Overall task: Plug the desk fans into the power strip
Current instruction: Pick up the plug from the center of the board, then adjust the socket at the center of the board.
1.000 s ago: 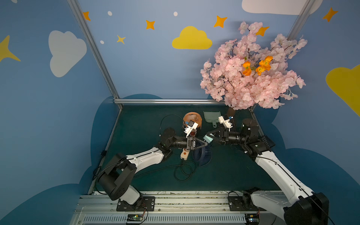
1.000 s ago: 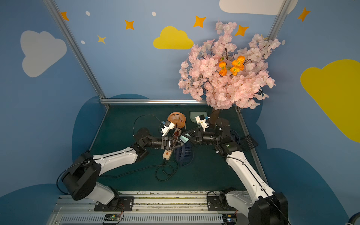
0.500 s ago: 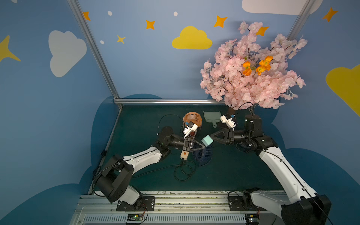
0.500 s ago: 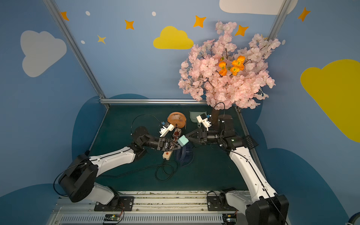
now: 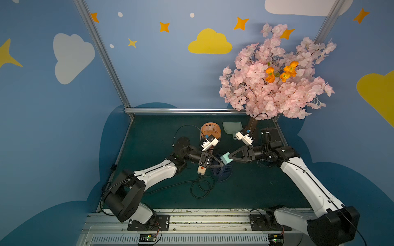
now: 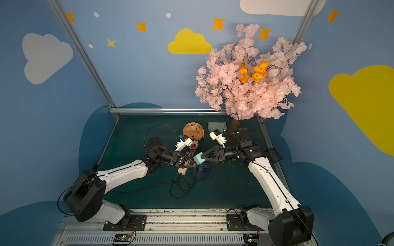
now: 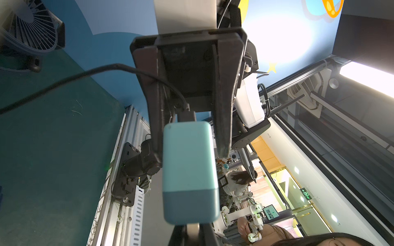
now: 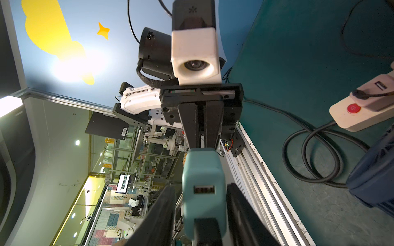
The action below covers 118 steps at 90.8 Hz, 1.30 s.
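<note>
A teal plug adapter (image 5: 226, 158) hangs in mid-air between both grippers. My left gripper (image 5: 221, 164) is shut on one end of it. From the other side my right gripper (image 5: 230, 156) straddles the adapter (image 8: 203, 187), its fingers (image 8: 241, 213) standing a little off its sides. A black cord's plug (image 7: 186, 116) sits in the adapter, beside an empty USB port (image 8: 203, 189). The white power strip (image 5: 201, 170) with its red button (image 8: 353, 108) lies under my left gripper. A dark blue desk fan (image 5: 222, 172) lies beside it. An orange fan (image 5: 210, 131) stands behind.
The strip's thick black cord coils (image 5: 201, 187) toward the table's front. A green dustpan (image 5: 232, 127) and a pink blossom tree (image 5: 275, 81) stand at the back right. Another dark fan (image 7: 27, 27) stands near my right arm. A thin cord's plug (image 8: 362, 94) sits in the strip.
My right arm has drawn back to the right and come in again, and its jaws have narrowed a little. The adapter stays at my left gripper's tip.
</note>
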Each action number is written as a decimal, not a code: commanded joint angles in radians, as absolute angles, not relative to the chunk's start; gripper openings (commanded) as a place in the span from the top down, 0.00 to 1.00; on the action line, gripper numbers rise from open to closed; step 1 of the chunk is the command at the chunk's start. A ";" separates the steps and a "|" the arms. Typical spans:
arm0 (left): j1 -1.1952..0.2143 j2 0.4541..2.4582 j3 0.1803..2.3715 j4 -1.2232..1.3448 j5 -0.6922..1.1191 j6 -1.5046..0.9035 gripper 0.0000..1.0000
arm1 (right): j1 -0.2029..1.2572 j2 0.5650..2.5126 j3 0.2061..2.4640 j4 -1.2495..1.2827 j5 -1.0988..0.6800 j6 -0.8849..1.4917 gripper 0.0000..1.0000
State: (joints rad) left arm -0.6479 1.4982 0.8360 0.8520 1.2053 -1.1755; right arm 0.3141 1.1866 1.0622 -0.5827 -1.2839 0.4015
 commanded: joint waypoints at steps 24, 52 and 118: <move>-0.645 1.474 0.853 0.711 1.229 -1.047 0.74 | 0.341 1.242 1.098 -0.607 -1.269 0.348 0.89; -0.506 1.257 0.811 -0.169 0.509 -0.403 0.06 | 0.309 1.214 1.089 -0.626 -0.801 0.473 1.00; -0.581 1.684 0.738 0.193 0.594 -0.331 0.00 | 0.604 1.341 1.318 -0.782 0.097 0.666 1.00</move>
State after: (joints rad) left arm -0.5243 1.6558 0.7250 0.1303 0.5098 -0.3519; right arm 0.5709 1.3087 1.2556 -0.7315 -0.0303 0.6830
